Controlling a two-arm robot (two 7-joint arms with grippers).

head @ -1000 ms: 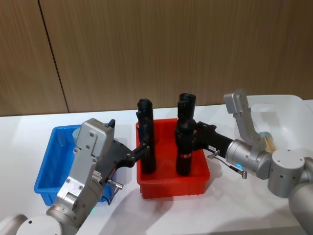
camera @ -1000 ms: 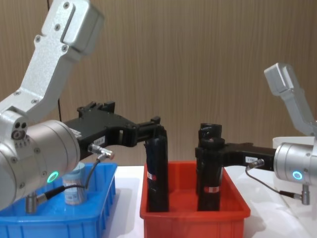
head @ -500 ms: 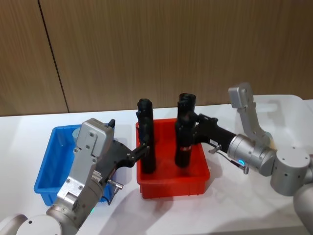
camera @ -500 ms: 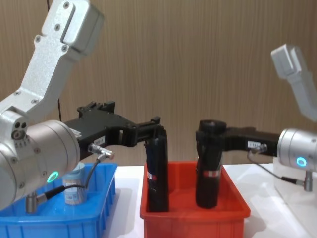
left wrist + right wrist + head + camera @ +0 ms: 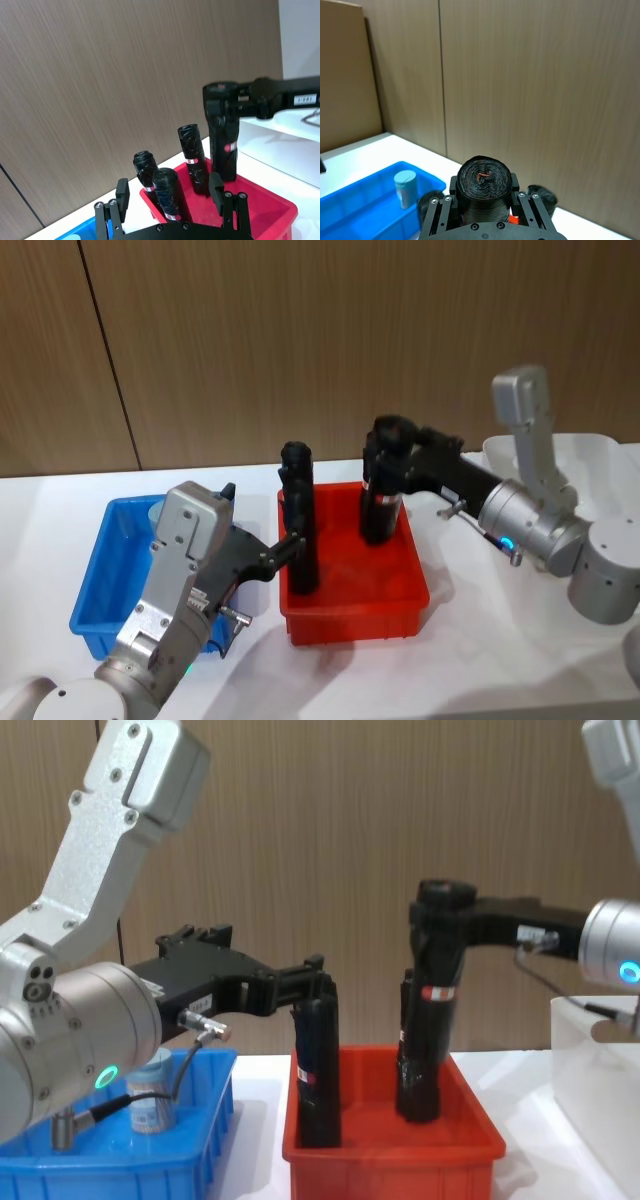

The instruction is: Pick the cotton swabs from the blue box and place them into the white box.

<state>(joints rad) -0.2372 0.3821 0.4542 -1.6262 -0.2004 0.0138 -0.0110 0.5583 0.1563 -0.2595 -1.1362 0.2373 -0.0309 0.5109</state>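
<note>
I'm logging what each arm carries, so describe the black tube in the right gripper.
The black tube is a tall matte cylinder with a red-and-white label band around its middle and a crinkled, wrapped-looking top. It stands nearly upright, its top clamped in the right gripper, lifted above the floor of the red bin. Another black tube stands right behind it in the chest view; whether they touch cannot be told.

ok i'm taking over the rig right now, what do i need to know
Right tool: shut on a black tube, held tilted over the red bin.
Left tool: open, short of another black tube standing in that bin.
A cotton swab jar stands in the blue box; the white box is on the right.
Left to do: move that jar to the white box. Neither tool is on it.
</note>
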